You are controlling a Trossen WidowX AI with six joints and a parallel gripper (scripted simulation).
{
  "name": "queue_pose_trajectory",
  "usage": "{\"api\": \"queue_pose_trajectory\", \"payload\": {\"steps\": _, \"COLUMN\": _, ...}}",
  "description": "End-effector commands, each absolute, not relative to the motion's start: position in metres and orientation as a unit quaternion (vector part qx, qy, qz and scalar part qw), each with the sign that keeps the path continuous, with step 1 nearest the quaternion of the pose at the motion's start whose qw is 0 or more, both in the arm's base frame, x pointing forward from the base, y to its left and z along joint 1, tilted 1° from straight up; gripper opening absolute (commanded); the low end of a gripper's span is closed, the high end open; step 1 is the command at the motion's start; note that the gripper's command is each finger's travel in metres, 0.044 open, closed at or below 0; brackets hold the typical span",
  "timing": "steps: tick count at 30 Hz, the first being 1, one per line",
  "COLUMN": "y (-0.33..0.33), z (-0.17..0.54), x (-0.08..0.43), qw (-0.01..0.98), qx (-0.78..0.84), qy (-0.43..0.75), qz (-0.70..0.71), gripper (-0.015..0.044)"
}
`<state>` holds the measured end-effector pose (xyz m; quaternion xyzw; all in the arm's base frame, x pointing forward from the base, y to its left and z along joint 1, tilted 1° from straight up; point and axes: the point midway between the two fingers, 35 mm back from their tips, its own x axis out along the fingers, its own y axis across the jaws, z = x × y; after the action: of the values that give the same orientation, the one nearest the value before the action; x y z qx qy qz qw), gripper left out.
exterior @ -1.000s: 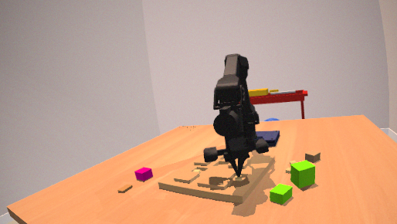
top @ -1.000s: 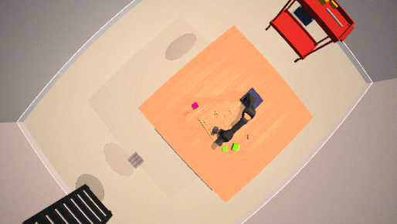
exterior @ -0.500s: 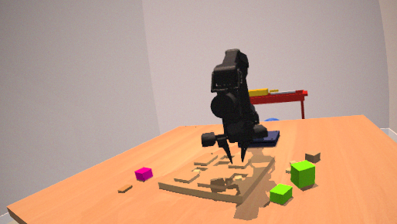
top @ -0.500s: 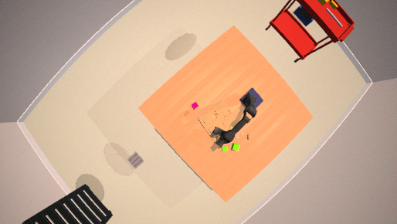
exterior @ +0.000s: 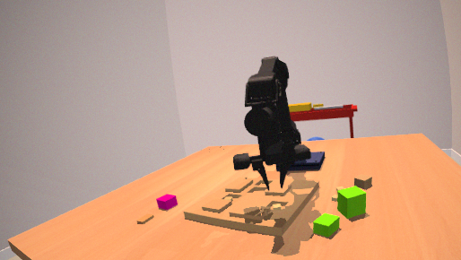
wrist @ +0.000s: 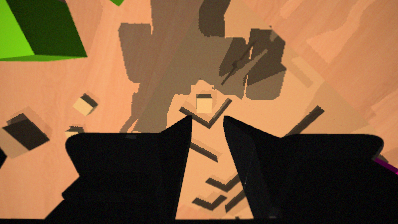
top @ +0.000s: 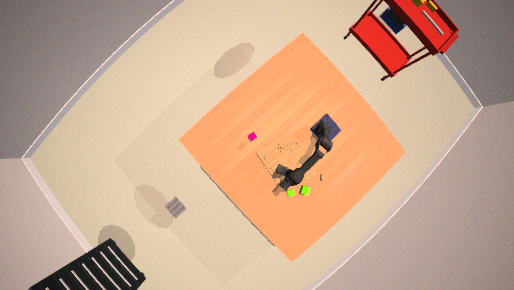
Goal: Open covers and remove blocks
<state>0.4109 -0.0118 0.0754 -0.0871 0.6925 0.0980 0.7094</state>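
Observation:
The tan puzzle board [exterior: 224, 223] [wrist: 270, 117] lies on the table, with raised covers such as one at the left front [exterior: 217, 205] and one at the back left [exterior: 239, 185]. Which covers stand fully open cannot be told. A small pale block [exterior: 277, 205] [wrist: 204, 104] shows in a well near the board's right front corner. My gripper [exterior: 275, 187] [wrist: 207, 120] is partly open and empty above the board, its fingertips close to that block in the wrist view. Two other pale blocks [wrist: 85, 105] [wrist: 74, 131] lie on the table right of the board. The arm's shadow darkens the near corner.
Right of the board are a large green cube [top: 305, 190] [exterior: 352, 203], a smaller green block [top: 291, 193] [exterior: 326, 225] and a brown block [top: 322, 177] [exterior: 363, 182]. Left of it are a magenta cube [top: 252, 136] [exterior: 167, 202] and a flat orange piece [top: 241, 146] [exterior: 145, 219].

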Motion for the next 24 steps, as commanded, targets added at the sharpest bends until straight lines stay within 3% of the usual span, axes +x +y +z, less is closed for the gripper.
{"api": "queue_pose_trajectory", "payload": {"steps": 1, "y": -0.0125, "z": 0.0625, "x": 0.4088, "qw": 0.705, "qx": -0.089, "qy": 0.696, "qz": 0.098, "gripper": 0.0144}}
{"api": "queue_pose_trajectory", "payload": {"steps": 24, "y": -0.0125, "z": 0.0541, "x": 0.4085, "qw": 0.705, "qx": -0.089, "qy": 0.696, "qz": 0.098, "gripper": 0.0144}}
